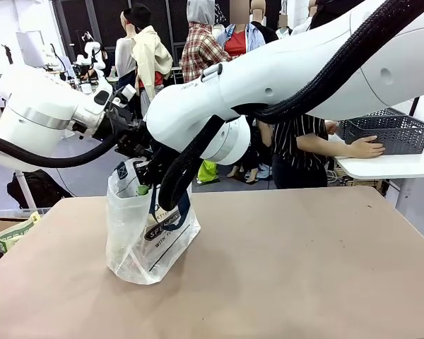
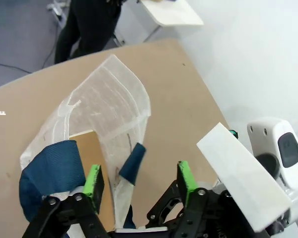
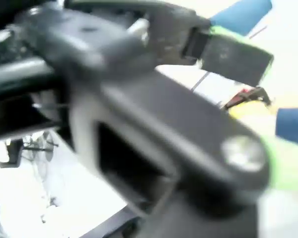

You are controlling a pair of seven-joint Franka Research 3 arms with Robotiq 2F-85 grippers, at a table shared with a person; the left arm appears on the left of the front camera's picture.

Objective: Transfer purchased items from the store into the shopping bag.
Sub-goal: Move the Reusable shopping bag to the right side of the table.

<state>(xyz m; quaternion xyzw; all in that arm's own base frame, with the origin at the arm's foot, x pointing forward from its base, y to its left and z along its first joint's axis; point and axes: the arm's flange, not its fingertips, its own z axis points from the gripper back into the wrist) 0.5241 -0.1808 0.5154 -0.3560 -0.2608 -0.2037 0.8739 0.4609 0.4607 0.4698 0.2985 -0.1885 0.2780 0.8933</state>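
Observation:
The shopping bag (image 1: pixel 152 236), translucent white with navy strap handles, stands upright on the brown table (image 1: pixel 290 268). Directly above its mouth hovers my left gripper (image 1: pixel 136 145), fingers apart and nothing held. From the left wrist, that gripper (image 2: pixel 139 181) stands open over the bag (image 2: pixel 114 104), a navy strap (image 2: pixel 132 166) lying below the gap. My right gripper (image 1: pixel 155 180) sits at the bag's rim, shut, mostly hidden by its cable. I cannot tell whether it grips the strap. A yellow and red item (image 3: pixel 246 106) shows blurred inside the bag, and something green (image 1: pixel 143 189) near the top.
A person stands at the far side with a hand (image 1: pixel 367 147) on a dark grey mesh basket (image 1: pixel 385 131) on a white side table (image 1: pixel 389 166). A box with a green-yellow packet (image 1: pixel 14 233) sits beyond the table's left edge. My right arm (image 1: pixel 304 63) crosses above the table.

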